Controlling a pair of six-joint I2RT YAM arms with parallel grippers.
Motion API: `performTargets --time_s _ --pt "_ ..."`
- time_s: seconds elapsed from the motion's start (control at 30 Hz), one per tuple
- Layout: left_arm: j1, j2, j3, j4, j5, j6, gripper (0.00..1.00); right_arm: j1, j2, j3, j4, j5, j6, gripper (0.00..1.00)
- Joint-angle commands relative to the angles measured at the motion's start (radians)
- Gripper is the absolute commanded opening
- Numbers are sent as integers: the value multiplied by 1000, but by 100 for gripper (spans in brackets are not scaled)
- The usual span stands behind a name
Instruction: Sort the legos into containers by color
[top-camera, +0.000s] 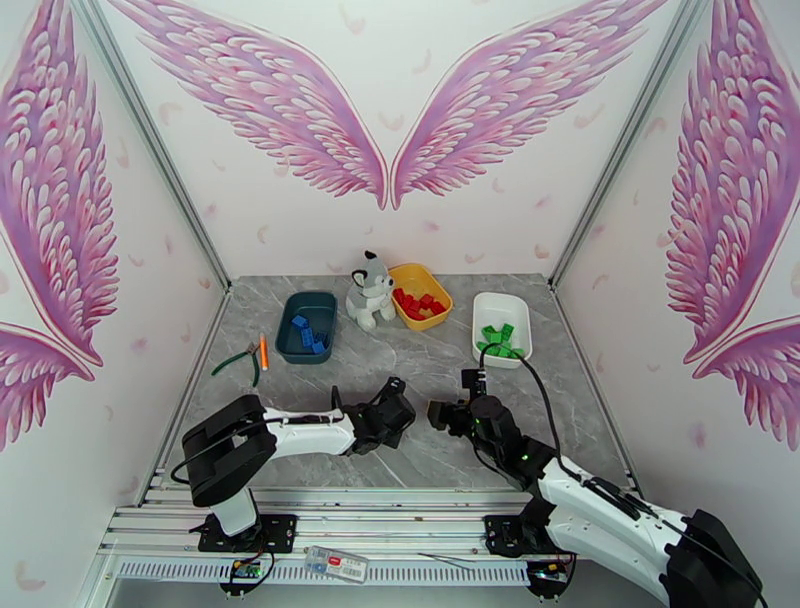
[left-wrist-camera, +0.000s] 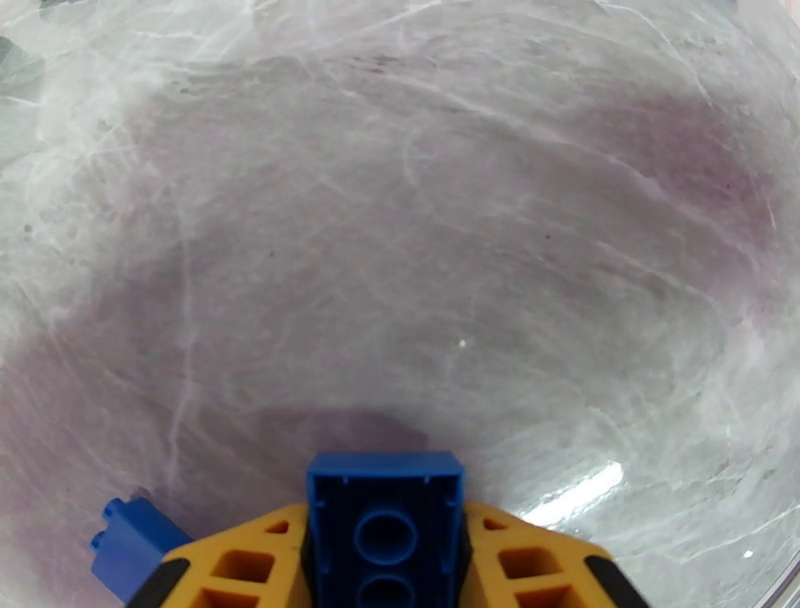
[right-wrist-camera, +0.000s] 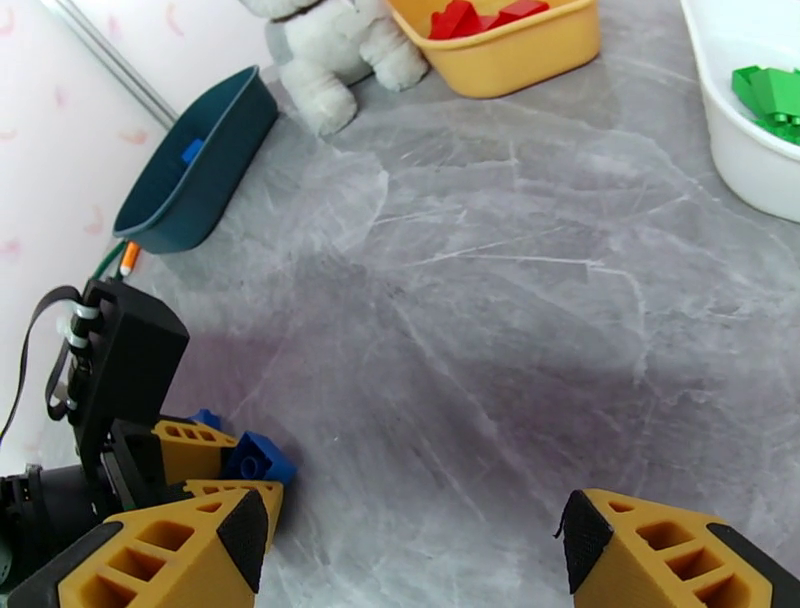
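My left gripper is shut on a blue lego, low over the table's near middle. A second blue lego lies on the table just left of its fingers. In the right wrist view the held blue lego sits between the left gripper's orange fingers. My right gripper stands open and holds nothing, just right of the left one. The teal tray holds blue legos, the yellow tray red legos, and the white tray green legos.
A plush husky sits between the teal and yellow trays. Orange-and-green hand tools lie left of the teal tray. Grey marble table stretches between the grippers and the trays.
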Motion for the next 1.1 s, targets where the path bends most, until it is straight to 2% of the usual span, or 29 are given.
performTargets --time_s 0.0,0.17,0.33,0.63,0.8,0.9,0.97,1.07 --pt "12 -68 7 -11 -31 6 35 0 59 -7 89 -102 -6 83" --pt "57 -122 -15 0 -27 25 34 50 234 50 177 -183 -15 81" --pt "165 -199 -47 8 2 65 32 139 413 147 222 -224 -34 80" --pt "511 -315 -44 23 72 167 33 224 585 271 261 -272 -27 80" --pt "709 -268 33 37 129 200 35 250 620 320 241 -270 -33 80" --pt "779 -200 103 37 175 214 36 253 616 326 228 -261 -36 80" --pt "797 -158 151 33 189 224 41 252 608 325 218 -251 -39 80" --pt "799 -114 212 16 186 230 58 252 598 322 203 -238 -44 80"
